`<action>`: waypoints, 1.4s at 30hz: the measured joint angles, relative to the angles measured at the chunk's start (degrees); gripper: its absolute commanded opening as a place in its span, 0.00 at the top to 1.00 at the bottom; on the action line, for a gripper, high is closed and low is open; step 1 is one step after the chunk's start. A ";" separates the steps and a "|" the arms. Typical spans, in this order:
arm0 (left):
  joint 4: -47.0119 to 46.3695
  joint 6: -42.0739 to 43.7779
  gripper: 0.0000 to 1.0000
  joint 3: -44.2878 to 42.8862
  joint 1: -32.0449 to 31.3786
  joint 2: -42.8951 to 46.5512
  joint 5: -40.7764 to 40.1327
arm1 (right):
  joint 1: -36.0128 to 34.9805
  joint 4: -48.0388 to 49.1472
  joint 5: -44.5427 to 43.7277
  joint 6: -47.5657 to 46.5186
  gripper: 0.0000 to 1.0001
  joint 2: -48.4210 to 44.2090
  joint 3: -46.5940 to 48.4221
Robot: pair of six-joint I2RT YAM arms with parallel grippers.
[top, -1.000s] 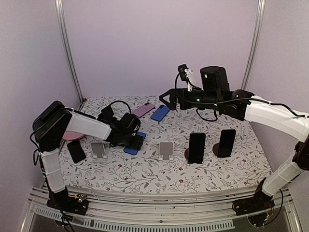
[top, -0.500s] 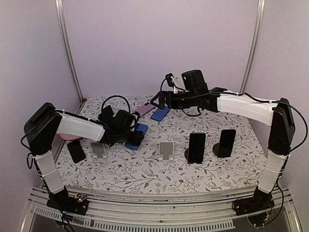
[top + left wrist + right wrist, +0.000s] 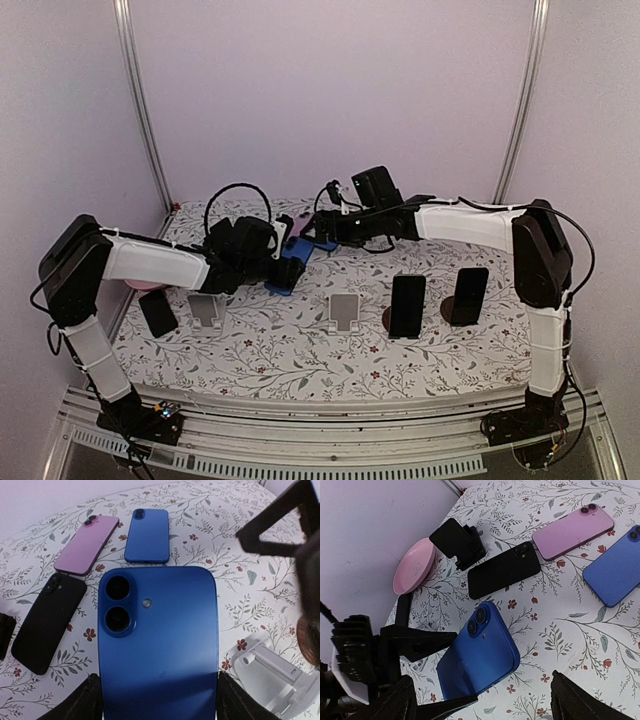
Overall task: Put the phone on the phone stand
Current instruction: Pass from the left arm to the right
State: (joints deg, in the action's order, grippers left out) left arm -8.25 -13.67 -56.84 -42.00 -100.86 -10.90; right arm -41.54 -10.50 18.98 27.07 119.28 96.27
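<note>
My left gripper [image 3: 157, 702] is shut on the lower edges of a dark blue phone [image 3: 157, 640], held back-side up above the table [image 3: 300, 350]. In the top view this phone [image 3: 287, 263] hangs at mid-left, and an empty white phone stand [image 3: 345, 310] sits to its right with another [image 3: 205, 308] to its left. My right gripper [image 3: 322, 233] hovers open just behind the held phone. From the right wrist the blue phone [image 3: 480, 652] lies ahead between my spread fingers [image 3: 390, 705], which touch nothing.
A pink phone [image 3: 86, 545], a lighter blue phone [image 3: 146, 535] and a black phone [image 3: 47, 622] lie flat at the back. Two dark phones [image 3: 407, 305] [image 3: 468, 295] stand on holders at the right. A pink dish [image 3: 415, 565] and a black stand [image 3: 460, 542] are at the left.
The left gripper has carried the blue phone up and towards the back right. The right arm has swung left and down from high at the back, close to the held phone.
</note>
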 measured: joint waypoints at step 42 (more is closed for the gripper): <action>-4.46 1.62 0.08 -0.04 -3.04 6.36 -0.09 | 1.40 9.81 9.01 15.61 0.98 3.28 -4.33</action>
State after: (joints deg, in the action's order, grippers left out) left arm -12.71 -12.05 -56.88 -45.04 -94.50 -10.98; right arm -40.14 -0.69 27.99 42.68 122.56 91.94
